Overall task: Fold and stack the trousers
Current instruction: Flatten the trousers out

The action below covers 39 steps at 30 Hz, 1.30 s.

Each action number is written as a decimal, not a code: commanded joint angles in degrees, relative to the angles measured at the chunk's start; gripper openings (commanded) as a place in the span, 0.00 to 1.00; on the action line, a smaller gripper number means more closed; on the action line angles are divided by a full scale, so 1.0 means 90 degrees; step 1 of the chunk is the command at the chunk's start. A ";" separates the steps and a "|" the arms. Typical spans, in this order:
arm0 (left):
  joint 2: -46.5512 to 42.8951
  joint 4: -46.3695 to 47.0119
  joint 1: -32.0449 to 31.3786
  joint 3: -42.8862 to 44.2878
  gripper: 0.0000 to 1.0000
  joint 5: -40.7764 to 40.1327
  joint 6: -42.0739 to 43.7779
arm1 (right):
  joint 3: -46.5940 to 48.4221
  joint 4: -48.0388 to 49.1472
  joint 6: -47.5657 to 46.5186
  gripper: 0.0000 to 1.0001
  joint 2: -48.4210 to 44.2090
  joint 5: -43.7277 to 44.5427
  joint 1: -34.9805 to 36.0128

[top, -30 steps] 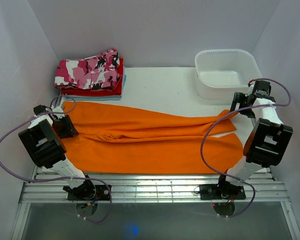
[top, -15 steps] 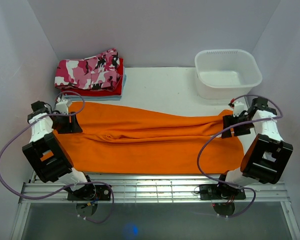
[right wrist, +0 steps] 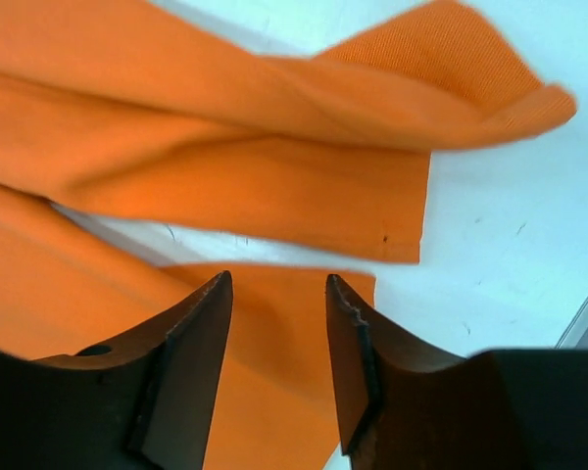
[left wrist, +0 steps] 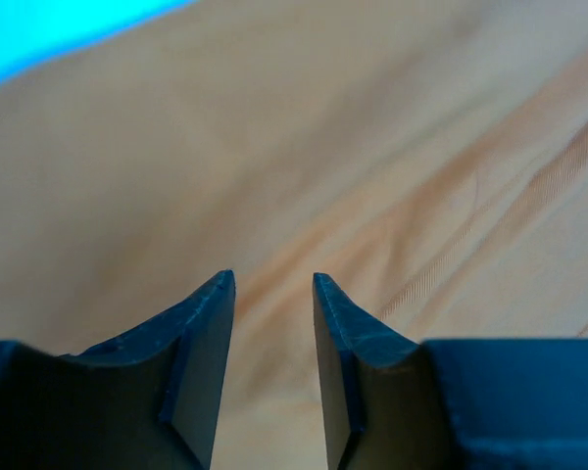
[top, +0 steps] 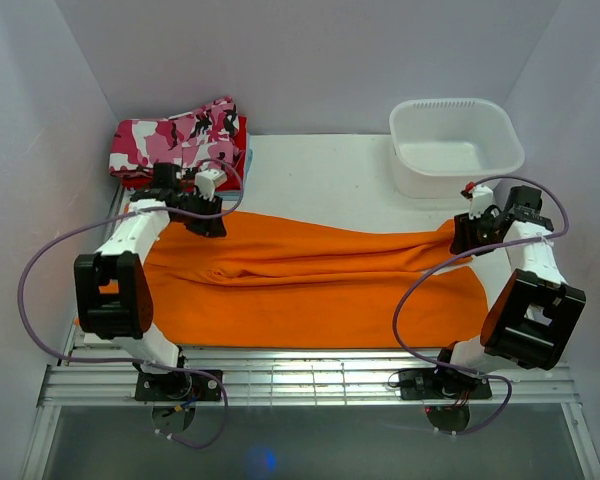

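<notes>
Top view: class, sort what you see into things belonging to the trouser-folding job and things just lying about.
Belongs to the job:
trousers, orange, spread flat
stack of folded clothes, far left
left claw, open over the trousers
right claw, open at the leg ends

Just lying about:
tub, white, empty, far right

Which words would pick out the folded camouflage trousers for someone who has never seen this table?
On the white table, go to the far left corner, where folded clothes are piled. The pink, white and black camouflage trousers lie on top; the red garment beneath and the spread orange trousers nearby are plain.
</notes>
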 commanded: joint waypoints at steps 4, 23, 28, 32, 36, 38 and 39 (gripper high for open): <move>0.1692 0.1020 -0.1296 0.1715 0.43 -0.0413 -0.1290 | 0.0282 0.0887 0.0751 0.39 0.0625 -0.0508 0.0123; 0.4585 0.2094 -0.2647 0.3572 0.25 -0.1536 -0.2989 | -0.0597 0.1991 0.1230 0.28 0.1876 0.1972 -0.0023; 0.4790 0.2358 -0.2403 0.3670 0.25 -0.2376 -0.3448 | -0.0714 0.1913 0.0986 0.27 0.1818 0.2236 -0.0238; 0.4868 0.2348 -0.2227 0.3855 0.25 -0.2708 -0.3556 | -0.0646 0.1757 0.0791 0.26 0.1808 0.2285 -0.0394; 0.4859 0.2192 -0.2109 0.4021 0.24 -0.2952 -0.3498 | -0.0432 0.1523 0.0654 0.23 0.1740 0.2236 -0.0453; 0.4801 0.2085 -0.2051 0.4070 0.30 -0.2721 -0.3498 | -0.0198 0.1203 0.0537 0.25 0.1642 0.1975 -0.0463; 0.4771 0.2046 -0.2022 0.4128 0.36 -0.2419 -0.3498 | 0.0035 0.1036 0.0507 0.28 0.1535 0.1837 -0.0453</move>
